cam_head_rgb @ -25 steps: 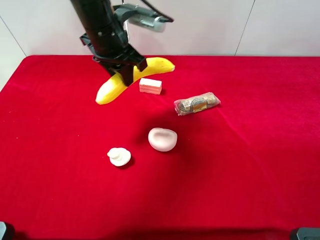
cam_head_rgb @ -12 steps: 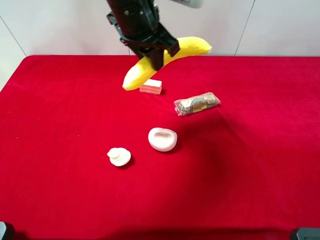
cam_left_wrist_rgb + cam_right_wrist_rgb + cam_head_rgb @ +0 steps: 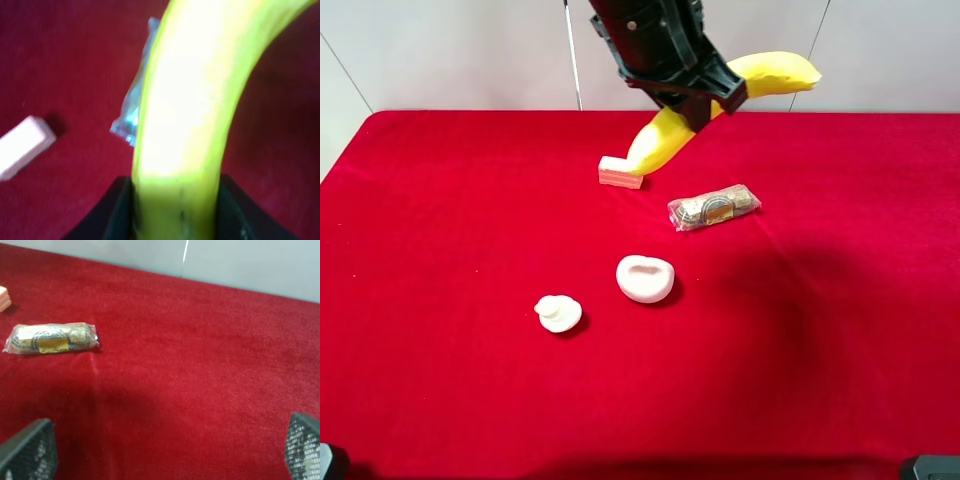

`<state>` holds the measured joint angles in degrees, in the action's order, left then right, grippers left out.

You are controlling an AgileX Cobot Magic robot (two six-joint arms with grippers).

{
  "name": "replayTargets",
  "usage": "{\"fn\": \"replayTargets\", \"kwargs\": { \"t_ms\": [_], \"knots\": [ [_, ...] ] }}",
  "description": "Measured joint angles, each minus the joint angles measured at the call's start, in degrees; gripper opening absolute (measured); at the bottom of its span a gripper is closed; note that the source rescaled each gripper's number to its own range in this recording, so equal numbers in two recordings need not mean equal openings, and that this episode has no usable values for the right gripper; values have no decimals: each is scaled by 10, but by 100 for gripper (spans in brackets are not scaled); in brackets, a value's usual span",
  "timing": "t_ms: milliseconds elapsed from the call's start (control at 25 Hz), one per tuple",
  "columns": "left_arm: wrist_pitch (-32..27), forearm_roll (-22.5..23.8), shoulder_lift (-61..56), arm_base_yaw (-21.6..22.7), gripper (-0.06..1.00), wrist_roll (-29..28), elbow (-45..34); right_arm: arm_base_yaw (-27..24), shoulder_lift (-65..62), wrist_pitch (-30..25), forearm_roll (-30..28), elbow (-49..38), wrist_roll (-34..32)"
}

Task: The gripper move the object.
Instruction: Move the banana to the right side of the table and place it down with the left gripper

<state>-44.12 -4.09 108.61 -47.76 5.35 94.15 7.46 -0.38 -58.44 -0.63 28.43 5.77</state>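
Observation:
My left gripper [image 3: 698, 103], a black claw on a thick dark arm, is shut on the long yellow banana [image 3: 720, 105] and holds it in the air above the far middle of the red table. The banana tilts, its low end above the pink block. In the left wrist view the banana [image 3: 195, 100] fills the frame between the black fingers [image 3: 117, 210]. My right gripper shows only as two dark mesh fingertips [image 3: 25, 450] wide apart at the frame's corners, with nothing between them.
A pink-and-white block [image 3: 620, 172] lies just beside the banana's low end. A clear-wrapped snack packet [image 3: 713, 207] lies to its right, also in the right wrist view [image 3: 50, 338]. A white heart-shaped dish [image 3: 645, 278] and a small white piece [image 3: 558, 313] lie mid-table.
My left gripper has lifted the banana and carried it to the right, from left of the pink block to above and right of it. The other things have not moved.

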Motion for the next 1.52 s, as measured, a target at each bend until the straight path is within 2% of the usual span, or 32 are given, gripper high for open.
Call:
{"fn": "replayTargets", "kwargs": {
  "t_ms": [360, 640, 880, 1120, 1520],
  "knots": [
    [61, 10, 2, -48, 0, 0, 0, 0, 0, 0, 0, 0, 0],
    [75, 10, 47, -82, 0, 3, 1, 0, 0, 0, 0, 0, 0],
    [74, 10, 117, -111, 0, 11, 44, 0, 0, 0, 0, 0, 0],
    [45, 10, 184, -130, 0, 25, 93, 0, 0, 0, 0, 0, 0],
    [36, 14, 230, -134, 0, 40, 98, 0, 0, 0, 0, 0, 0]
  ]
}}
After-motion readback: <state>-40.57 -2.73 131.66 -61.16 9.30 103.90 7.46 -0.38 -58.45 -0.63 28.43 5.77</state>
